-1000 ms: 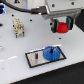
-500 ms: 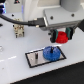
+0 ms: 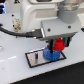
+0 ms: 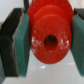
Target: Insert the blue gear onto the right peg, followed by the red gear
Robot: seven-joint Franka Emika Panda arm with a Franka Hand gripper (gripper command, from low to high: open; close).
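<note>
You had the white table as the largest surface, with bare room toward the exterior view's left of the white black-bordered plate, whose far end lay under the arm. The gripper hung low over that end, its teal pads pressed against both flanks of the red gear, which sat just above the blue gear resting on the plate. In the wrist view the red gear appeared as a chunky bright-red disc with a dark round centre hole, filling the gap between the pads; the right peg could not be made out.
</note>
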